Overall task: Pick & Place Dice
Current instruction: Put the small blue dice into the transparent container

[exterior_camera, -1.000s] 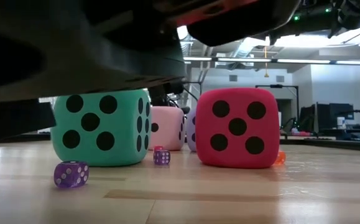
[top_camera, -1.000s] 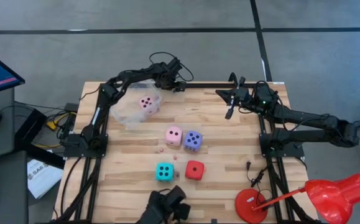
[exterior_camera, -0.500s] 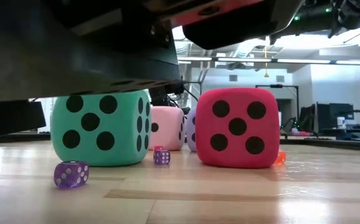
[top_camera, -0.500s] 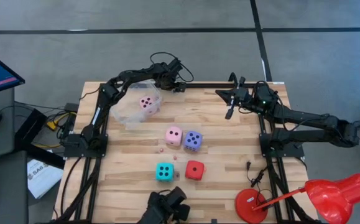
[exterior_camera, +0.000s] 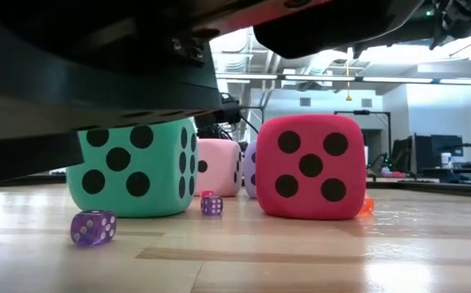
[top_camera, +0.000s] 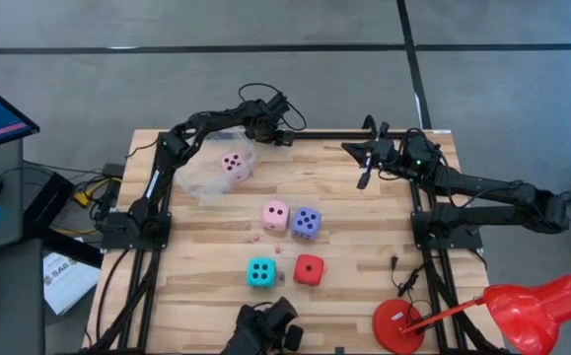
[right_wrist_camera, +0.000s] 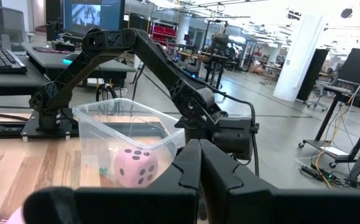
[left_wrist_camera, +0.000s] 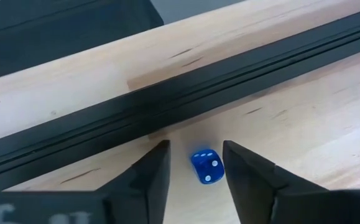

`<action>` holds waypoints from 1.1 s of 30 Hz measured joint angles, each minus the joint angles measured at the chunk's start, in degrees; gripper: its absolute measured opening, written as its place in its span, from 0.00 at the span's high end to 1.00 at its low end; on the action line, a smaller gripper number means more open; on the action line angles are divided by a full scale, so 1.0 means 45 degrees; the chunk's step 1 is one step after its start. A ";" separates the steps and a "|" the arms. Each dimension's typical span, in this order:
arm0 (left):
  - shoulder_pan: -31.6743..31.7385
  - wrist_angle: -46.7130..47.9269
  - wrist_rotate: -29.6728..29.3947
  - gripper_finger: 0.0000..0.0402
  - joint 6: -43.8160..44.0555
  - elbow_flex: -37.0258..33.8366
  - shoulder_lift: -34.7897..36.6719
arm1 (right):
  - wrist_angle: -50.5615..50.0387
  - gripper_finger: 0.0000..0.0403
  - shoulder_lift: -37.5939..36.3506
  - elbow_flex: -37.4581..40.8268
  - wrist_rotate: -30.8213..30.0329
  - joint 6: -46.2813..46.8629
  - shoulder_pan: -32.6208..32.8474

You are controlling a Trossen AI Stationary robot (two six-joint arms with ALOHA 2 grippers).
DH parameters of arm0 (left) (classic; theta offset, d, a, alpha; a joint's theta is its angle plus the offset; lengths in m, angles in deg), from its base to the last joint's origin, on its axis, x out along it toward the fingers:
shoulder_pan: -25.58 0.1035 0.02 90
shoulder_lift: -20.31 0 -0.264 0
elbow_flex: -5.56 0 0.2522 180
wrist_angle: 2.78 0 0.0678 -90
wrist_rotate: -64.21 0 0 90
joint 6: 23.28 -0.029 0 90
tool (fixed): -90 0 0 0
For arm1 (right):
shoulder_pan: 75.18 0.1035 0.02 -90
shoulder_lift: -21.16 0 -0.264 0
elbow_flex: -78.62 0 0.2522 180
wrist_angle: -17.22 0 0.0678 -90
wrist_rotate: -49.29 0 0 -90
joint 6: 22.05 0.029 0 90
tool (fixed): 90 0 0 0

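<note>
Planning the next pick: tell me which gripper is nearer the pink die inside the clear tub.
Left. The left gripper sits just beyond the clear tub holding the pink die; the right gripper hangs farther away across the table.

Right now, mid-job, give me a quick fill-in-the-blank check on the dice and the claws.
1. The pink die in the clear tub shows ____ pips on top.
2. A small ____ die lies between the left claw's fingers.
3. The right claw is ____.
4. The cyan die sits beside the ____ die.

Missing: five; blue; shut; red
</note>
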 joint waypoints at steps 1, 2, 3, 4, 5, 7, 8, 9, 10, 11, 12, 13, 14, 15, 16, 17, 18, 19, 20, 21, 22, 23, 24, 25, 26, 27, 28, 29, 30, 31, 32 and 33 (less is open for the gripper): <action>0.0000 0.0003 -0.0005 0.68 0.0000 0.0000 0.0000 | 0.0000 1.00 0.0000 0.0000 0.0000 0.0001 0.0000; 0.0000 0.0005 -0.0005 0.69 0.0000 0.0000 0.0000 | 0.0000 1.00 0.0000 0.0000 0.0000 0.0001 0.0000; 0.0000 0.0005 0.0000 0.70 0.0000 0.0000 0.0000 | 0.0000 1.00 0.0000 0.0000 0.0000 0.0002 0.0000; 0.0000 0.0005 -0.0003 0.71 0.0000 -0.0005 0.0000 | 0.0000 1.00 0.0000 0.0000 0.0000 0.0004 0.0000; 0.0000 0.0005 0.0000 0.73 0.0000 -0.0005 0.0000 | 0.0000 1.00 0.0000 0.0000 0.0000 0.0004 0.0000; 0.0000 -0.0015 0.0029 0.75 0.0000 -0.0005 0.0000 | -0.0005 1.00 0.0000 0.0000 0.0000 0.0004 0.0000; 0.0000 -0.0026 0.0056 0.76 0.0000 -0.0005 0.0000 | -0.0005 1.00 0.0000 0.0000 0.0000 0.0004 0.0000; 0.0000 -0.0042 0.0104 0.78 0.0000 -0.0005 -0.0004 | -0.0005 1.00 0.0000 0.0000 0.0000 0.0004 0.0000; -0.0005 -0.0053 0.0124 0.79 0.0000 -0.0008 -0.0005 | -0.0005 1.00 0.0000 0.0000 0.0000 0.0004 0.0000; -0.0005 -0.0058 0.0134 0.80 0.0000 -0.0010 -0.0005 | -0.0005 1.00 0.0000 0.0000 0.0000 0.0004 0.0000; -0.0005 -0.0063 0.0138 0.81 0.0000 -0.0010 -0.0005 | -0.0005 1.00 0.0000 0.0000 0.0000 0.0004 0.0000; -0.0005 -0.0065 0.0143 0.82 0.0000 -0.0010 -0.0005 | -0.0005 1.00 0.0000 0.0000 0.0000 0.0008 0.0000; -0.0005 -0.0073 0.0158 0.83 0.0000 -0.0010 -0.0005 | -0.0005 1.00 0.0000 0.0000 0.0000 0.0008 0.0000; -0.0005 -0.0078 0.0186 0.84 0.0000 -0.0010 -0.0005 | -0.0006 1.00 0.0000 0.0000 0.0000 0.0008 0.0000; -0.0005 -0.0087 0.0219 0.84 0.0000 -0.0010 -0.0005 | -0.0005 1.00 0.0000 0.0000 0.0000 0.0008 0.0000; -0.0010 -0.0102 0.0233 0.85 -0.0009 -0.0010 -0.0005 | -0.0007 1.00 0.0000 0.0000 0.0000 0.0010 0.0000; -0.0016 -0.0111 0.0238 0.86 -0.0010 -0.0010 -0.0005 | -0.0006 1.00 0.0000 0.0000 0.0000 0.0013 0.0000; -0.0019 -0.0115 0.0242 0.86 -0.0011 -0.0010 -0.0005 | -0.0007 1.00 0.0000 0.0000 0.0000 0.0013 0.0000; -0.0019 -0.0117 0.0243 0.87 -0.0015 -0.0010 -0.0005 | -0.0005 1.00 0.0000 0.0000 0.0000 0.0013 0.0000; -0.0019 -0.0117 0.0243 0.87 -0.0017 -0.0010 -0.0005 | -0.0010 1.00 0.0000 0.0000 0.0000 0.0013 0.0000; -0.0019 -0.0117 0.0243 0.87 -0.0017 -0.0010 -0.0005 | -0.0008 1.00 0.0000 0.0000 0.0000 0.0013 0.0000; -0.0019 -0.0115 0.0238 0.87 -0.0028 -0.0010 -0.0005 | -0.0006 1.00 0.0000 0.0000 0.0000 0.0013 0.0000; -0.0019 -0.0113 0.0240 0.87 -0.0081 -0.0010 -0.0005 | -0.0008 1.00 0.0000 0.0000 0.0000 0.0018 0.0000; -0.0019 -0.0112 0.0238 0.87 -0.0138 -0.0010 -0.0005 | -0.0009 1.00 0.0000 0.0000 0.0000 0.0014 0.0000; -0.0019 -0.0112 0.0233 0.87 -0.0204 -0.0010 -0.0005 | -0.0010 1.00 0.0000 0.0000 0.0000 0.0020 0.0000; -0.0019 -0.0103 0.0233 0.87 -0.0223 -0.0010 0.0023 | -0.0010 1.00 0.0000 0.0000 0.0000 0.0023 0.0000; -0.0015 -0.0109 0.0225 0.87 -0.0253 -0.0010 0.0031 | -0.0010 1.00 0.0000 0.0000 0.0000 0.0024 0.0000; -0.0008 -0.0125 0.0234 0.87 -0.0369 -0.0022 0.0091 | -0.0009 1.00 0.0000 0.0000 0.0000 0.0028 -0.0005; -0.0005 -0.0124 0.0229 0.87 -0.0446 -0.0036 0.0186 | -0.0005 1.00 0.0000 0.0000 0.0005 0.0028 -0.0005; -0.0010 -0.0163 0.0151 0.87 -0.0486 -0.0039 0.0333 | -0.0005 1.00 0.0000 0.0000 0.0029 0.0028 0.0000; -0.0016 -0.0247 0.0110 0.88 -0.0519 -0.0039 0.0559 | -0.0005 1.00 0.0000 0.0000 0.0034 0.0028 0.0000; -0.0030 -0.0298 0.0059 0.88 -0.0559 -0.0034 0.0797 | -0.0005 1.00 0.0000 0.0000 0.0034 0.0028 0.0000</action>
